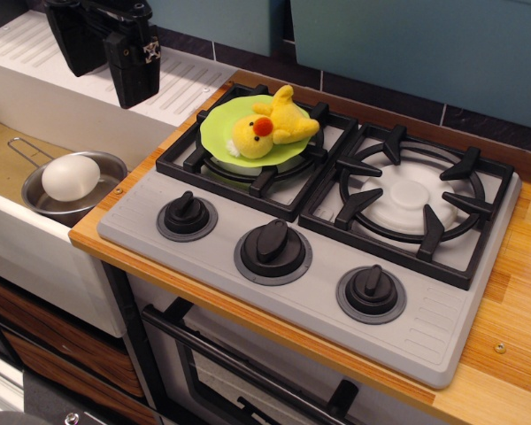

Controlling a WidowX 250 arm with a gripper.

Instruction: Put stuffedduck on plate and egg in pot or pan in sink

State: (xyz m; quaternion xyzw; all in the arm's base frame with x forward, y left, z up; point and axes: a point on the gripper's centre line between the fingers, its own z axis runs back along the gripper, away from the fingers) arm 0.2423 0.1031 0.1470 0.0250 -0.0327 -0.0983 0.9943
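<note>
Single view, from above a toy kitchen counter. Fluffy yellow stuffedduck (273, 126) with orange-red beak, lying on its side on a smooth lime-green plate (221, 124) with wavy rim, set on the rear left black grate of a grey stove (310, 239). Smooth white egg (70, 176), matte and oval, sitting inside a shiny round steel pot (75, 190) with thin wire loop handle, down in the tan-bottomed white sink (9, 155). Ribbed white drainboard (181, 84) behind. Black boxy gripper (111, 44) raised at top left above the drainboard, well apart from the egg, empty; fingers spread or closed cannot be told. Three black knobs (273, 243) on grey rings. Warm wood-grain countertop (513, 319). No readable writing.
</note>
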